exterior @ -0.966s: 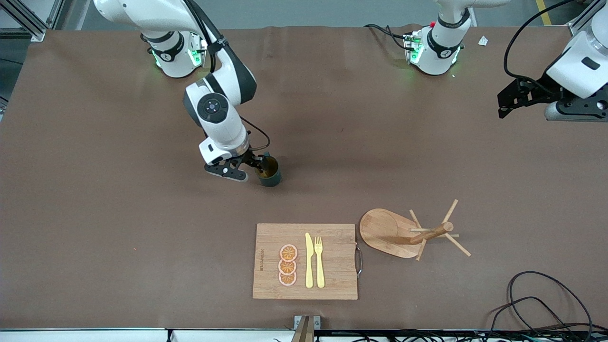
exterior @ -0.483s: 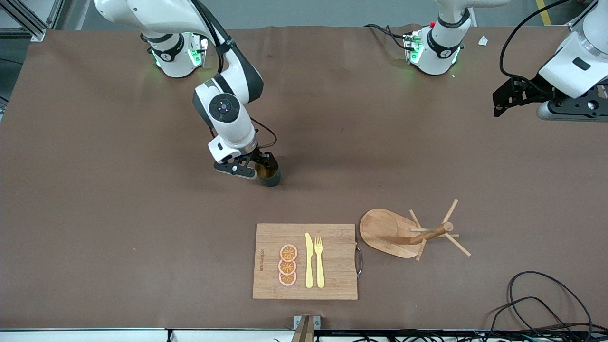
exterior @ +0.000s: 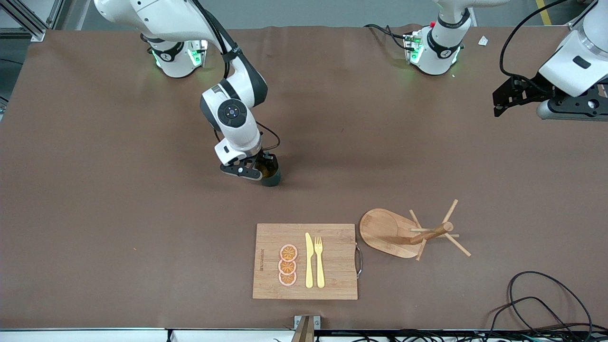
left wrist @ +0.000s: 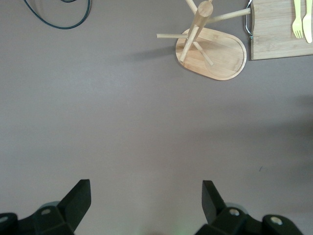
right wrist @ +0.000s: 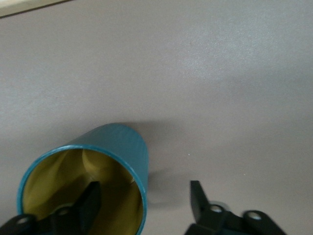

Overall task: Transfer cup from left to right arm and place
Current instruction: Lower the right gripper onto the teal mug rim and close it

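Note:
The cup (exterior: 271, 177), dark teal with a yellow-brown inside, stands upright on the brown table near its middle, toward the right arm's end. My right gripper (exterior: 260, 168) is down at the cup and open. In the right wrist view one finger (right wrist: 90, 196) reaches inside the cup (right wrist: 124, 144) and the other finger (right wrist: 196, 193) is outside it, so the jaws straddle the wall and are starting to close. The handle is hidden. My left gripper (exterior: 501, 101) is open and empty, waiting in the air over the left arm's end of the table; it also shows in its wrist view (left wrist: 145, 190).
A wooden cutting board (exterior: 332, 237) with three orange slices (exterior: 288, 265), a yellow knife (exterior: 309, 261) and a fork (exterior: 319, 261) lies nearer the front camera. A wooden mug tree (exterior: 430, 233) stands beside it. Black cables (exterior: 546, 294) lie at the front corner.
My right gripper has shifted sideways toward the cup until one finger is inside it. The cup has stayed in place. My left gripper has hardly moved.

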